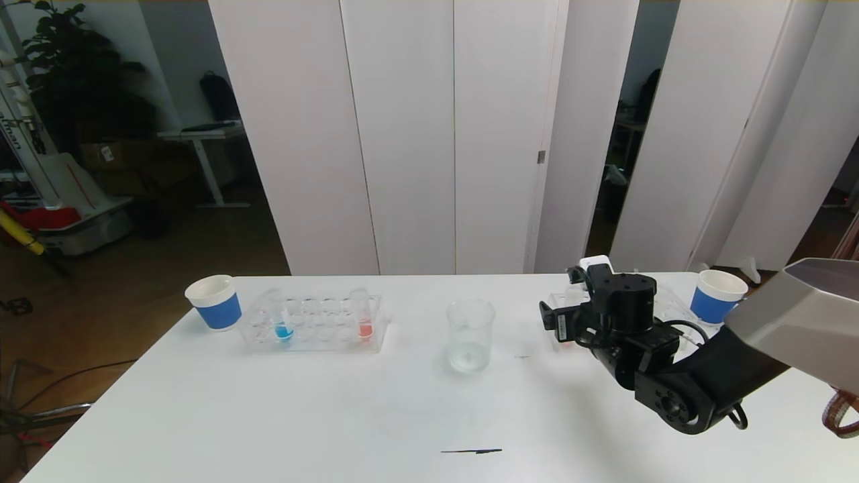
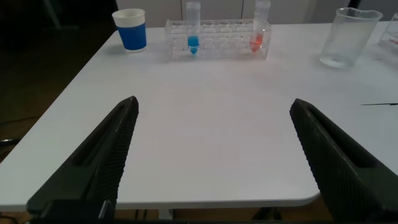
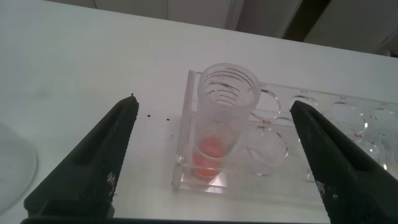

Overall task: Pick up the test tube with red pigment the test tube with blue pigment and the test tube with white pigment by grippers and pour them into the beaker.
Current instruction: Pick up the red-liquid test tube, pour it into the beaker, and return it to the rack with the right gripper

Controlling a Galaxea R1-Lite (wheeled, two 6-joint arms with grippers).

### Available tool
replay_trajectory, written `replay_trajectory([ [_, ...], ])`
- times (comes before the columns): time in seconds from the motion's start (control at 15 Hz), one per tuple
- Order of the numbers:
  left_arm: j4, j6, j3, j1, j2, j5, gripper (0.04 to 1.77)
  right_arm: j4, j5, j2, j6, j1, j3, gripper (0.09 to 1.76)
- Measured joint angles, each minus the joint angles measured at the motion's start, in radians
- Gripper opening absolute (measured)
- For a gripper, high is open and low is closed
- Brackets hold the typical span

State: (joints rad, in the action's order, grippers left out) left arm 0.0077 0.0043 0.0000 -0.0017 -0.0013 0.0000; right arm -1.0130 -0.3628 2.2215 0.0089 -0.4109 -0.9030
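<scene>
Beaker (image 1: pixel 470 335) stands mid-table (image 1: pixel 335 416): clear, straight-sided, lipped rim, faint whitish film at the bottom. To its left, a clear rack (image 1: pixel 315 325) holds the blue tube (image 1: pixel 282 322) (bright blue liquid low down) and a red tube (image 1: pixel 363 315) w/ orange-red liquid.

R gripper (image 3: pixel 211 155) hovers wide open over a 2nd rack (image 3: pixel 273 149) on the right, fingers either side of another red tube (image 3: pixel 222 118), not touching.

L gripper (image 2: pixel 214 162) is parked low at the near table edge, wide open.
</scene>
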Motion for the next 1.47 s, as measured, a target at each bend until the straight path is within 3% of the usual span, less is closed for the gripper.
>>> replay_trajectory([
  [0.2, 0.0, 0.0, 0.0, 0.0, 0.0, 0.0, 1.74, 0.002, 0.0, 0.011, 0.0, 0.0, -0.013, 1.75],
  [0.27, 0.0, 0.0, 0.0, 0.0, 0.0, 0.0, 1.74, 0.003, 0.0, 0.014, 0.001, 0.0, -0.018, 1.64],
  [0.33, 0.0, 0.0, 0.0, 0.0, 0.0, 0.0, 1.74, 0.006, 0.002, 0.017, 0.003, 0.0, -0.023, 1.37],
  [0.47, 0.0, 0.0, 0.0, 0.0, 0.0, 0.0, 1.74, 0.005, 0.012, 0.026, 0.004, 0.0, -0.028, 0.55],
  [0.53, 0.0, -0.001, 0.0, -0.001, 0.0, 0.0, 1.74, 0.004, 0.015, 0.029, 0.007, -0.002, -0.033, 0.41],
  [0.67, 0.0, 0.0, 0.0, -0.001, 0.0, 0.0, 1.74, 0.006, 0.016, 0.035, 0.011, -0.002, -0.04, 0.64],
  [1.47, 0.0, 0.0, 0.0, 0.0, 0.0, 0.0, 1.74, 0.007, 0.017, 0.033, 0.015, 0.002, -0.054, 0.59],
])
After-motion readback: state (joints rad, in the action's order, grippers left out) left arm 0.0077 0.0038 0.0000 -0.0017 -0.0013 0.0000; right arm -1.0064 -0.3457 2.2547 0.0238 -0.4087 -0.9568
